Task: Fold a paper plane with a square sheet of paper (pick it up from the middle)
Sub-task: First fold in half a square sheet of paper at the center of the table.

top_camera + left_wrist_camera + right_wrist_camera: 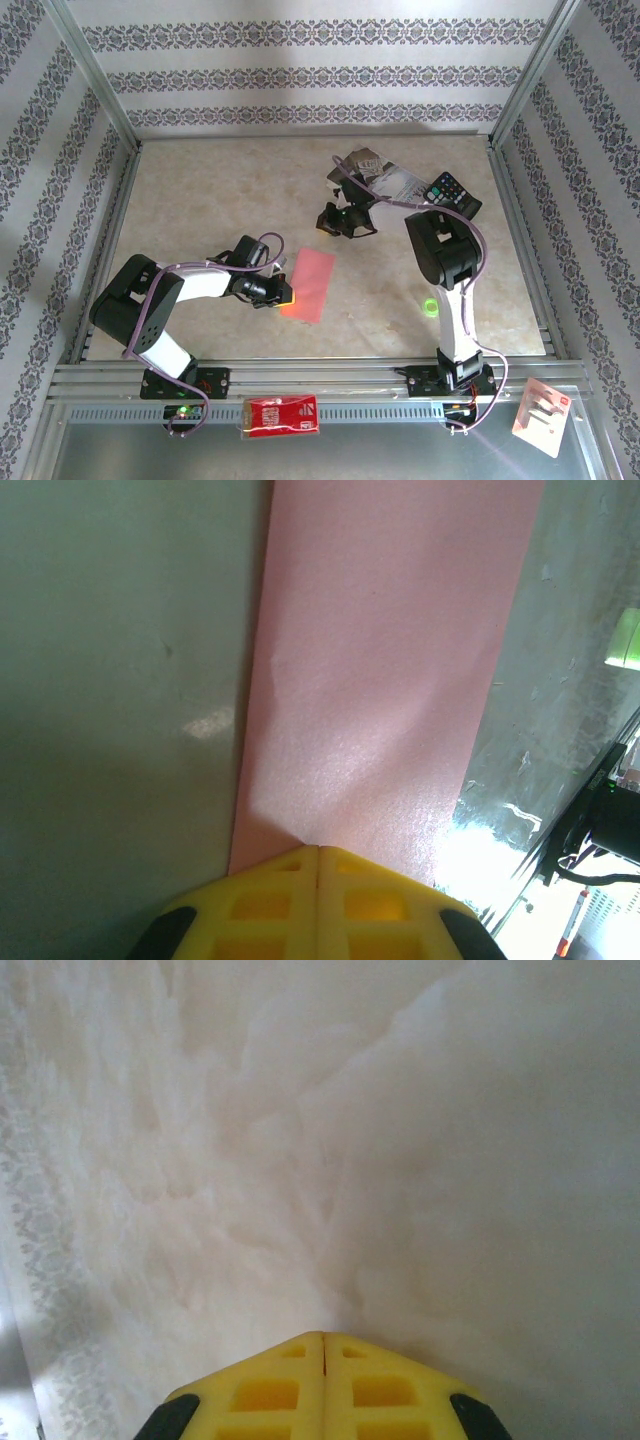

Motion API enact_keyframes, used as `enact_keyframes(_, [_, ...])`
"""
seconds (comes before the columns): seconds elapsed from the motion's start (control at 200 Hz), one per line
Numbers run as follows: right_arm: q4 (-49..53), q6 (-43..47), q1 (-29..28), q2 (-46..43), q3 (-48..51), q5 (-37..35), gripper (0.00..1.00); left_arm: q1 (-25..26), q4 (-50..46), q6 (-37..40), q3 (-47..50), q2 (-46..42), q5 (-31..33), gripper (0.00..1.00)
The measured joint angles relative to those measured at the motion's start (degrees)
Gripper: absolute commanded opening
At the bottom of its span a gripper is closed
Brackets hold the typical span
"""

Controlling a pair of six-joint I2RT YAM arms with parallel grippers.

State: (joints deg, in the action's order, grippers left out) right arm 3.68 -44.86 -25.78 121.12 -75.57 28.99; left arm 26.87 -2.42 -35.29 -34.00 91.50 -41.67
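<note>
Sheet: the square sheet of paper point(310, 283) point(390, 680) lies flat mid-table as a long narrow pink strip, its near end at my left gripper point(285, 296) point(318, 855).
Left fingers: pressed shut on top of the paper near that end; the paper lies flat beneath them.
Right fingers: my right gripper point(340, 222) point(322, 1340) is pressed shut on nothing, over bare table point(420, 1140).
Risk: I judge an end pinch could tear or drag the sheet askew, since nothing pins the far end.
Edges: both long sides lie straight and free.
Room: open table all around; the calculator point(453, 192) sits well apart.
</note>
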Motion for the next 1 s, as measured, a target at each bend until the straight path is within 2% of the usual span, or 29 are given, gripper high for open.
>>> enact_keyframes(0.29, [-2.9,2.3,-7.4,-9.8,8.6,-0.2,0.04,0.0,0.0,0.0,0.0,0.0,-0.1,0.00])
enact_keyframes(0.525, [-6.0,1.2,-11.6,-8.4,10.1,0.1,0.04,0.0,0.0,0.0,0.0,0.0,-0.1,0.00])
enact_keyframes(0.764, [-8.3,0.2,-11.9,-4.6,10.6,0.4,0.03,0.0,-0.5,0.0,0.0,-0.3,0.0,0.00])
enact_keyframes(0.854, [-9.0,0.2,-11.8,-4.5,10.9,0.6,0.02,0.0,-1.4,0.0,0.0,-0.9,0.4,0.07])
enact_keyframes(0.999, [-10.1,0.3,-11.8,-4.5,11.4,0.9,0.02,0.0,-2.6,-1.0,0.0,-2.8,1.1,0.30])
